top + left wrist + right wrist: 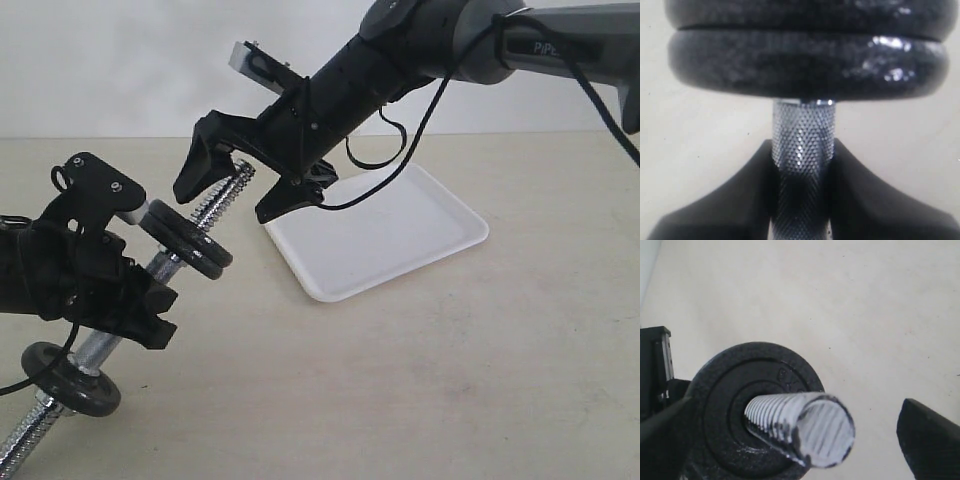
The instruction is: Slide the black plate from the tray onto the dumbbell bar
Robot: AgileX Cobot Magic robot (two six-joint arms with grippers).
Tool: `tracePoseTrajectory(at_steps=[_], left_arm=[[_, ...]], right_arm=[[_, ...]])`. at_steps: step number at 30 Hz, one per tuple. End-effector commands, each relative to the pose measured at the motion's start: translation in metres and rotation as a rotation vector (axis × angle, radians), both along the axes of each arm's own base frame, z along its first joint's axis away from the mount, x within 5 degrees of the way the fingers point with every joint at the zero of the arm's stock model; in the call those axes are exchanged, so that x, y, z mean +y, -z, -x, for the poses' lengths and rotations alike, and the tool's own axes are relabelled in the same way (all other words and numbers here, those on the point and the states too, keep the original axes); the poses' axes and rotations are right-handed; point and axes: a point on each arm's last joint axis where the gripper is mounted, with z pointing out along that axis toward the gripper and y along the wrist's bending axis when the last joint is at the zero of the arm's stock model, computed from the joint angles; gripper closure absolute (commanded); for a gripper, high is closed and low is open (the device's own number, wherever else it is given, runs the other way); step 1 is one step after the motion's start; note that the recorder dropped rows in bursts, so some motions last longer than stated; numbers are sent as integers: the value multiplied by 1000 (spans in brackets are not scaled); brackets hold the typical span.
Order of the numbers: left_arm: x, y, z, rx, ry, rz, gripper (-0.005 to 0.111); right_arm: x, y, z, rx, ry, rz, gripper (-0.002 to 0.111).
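On the tilted dumbbell bar [100, 347], the black plate [186, 233] is seated against a second disc [200, 268], apart from the tray [400, 240]. The bar's middle is pinched by the left gripper [148, 280]; the right gripper [225, 200] is spread around the threaded end.

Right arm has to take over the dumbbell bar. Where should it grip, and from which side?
Grip the bare threaded end above the stacked discs, coming from the raised end with the jaws closing across the rod. The dumbbell bar is tilted, the left gripper clamps its knurled middle, and the open right gripper sits around that end.
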Motion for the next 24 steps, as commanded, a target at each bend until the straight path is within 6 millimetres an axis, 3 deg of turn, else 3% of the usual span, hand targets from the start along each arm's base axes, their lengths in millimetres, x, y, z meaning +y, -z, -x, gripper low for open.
tracePoseTrajectory(at_steps=[1, 11, 13, 16, 24], left_arm=[[6, -27, -8, -119, -83, -13, 103], [8, -28, -8, -123, -113, -4, 103], [8, -28, -8, -125, -128, 2, 103], [9, -28, -8, -128, -143, 6, 103], [9, -28, -9, -128, -188, 46, 103]], right_arm=[[-8, -9, -1, -16, 32, -1, 12], [-63, -15, -9, -6, 185, -20, 13], [-68, -17, -9, -16, 194, -15, 17], [-74, -23, -7, -39, 194, -4, 36], [-72, -30, -1, -88, 87, 29, 109]])
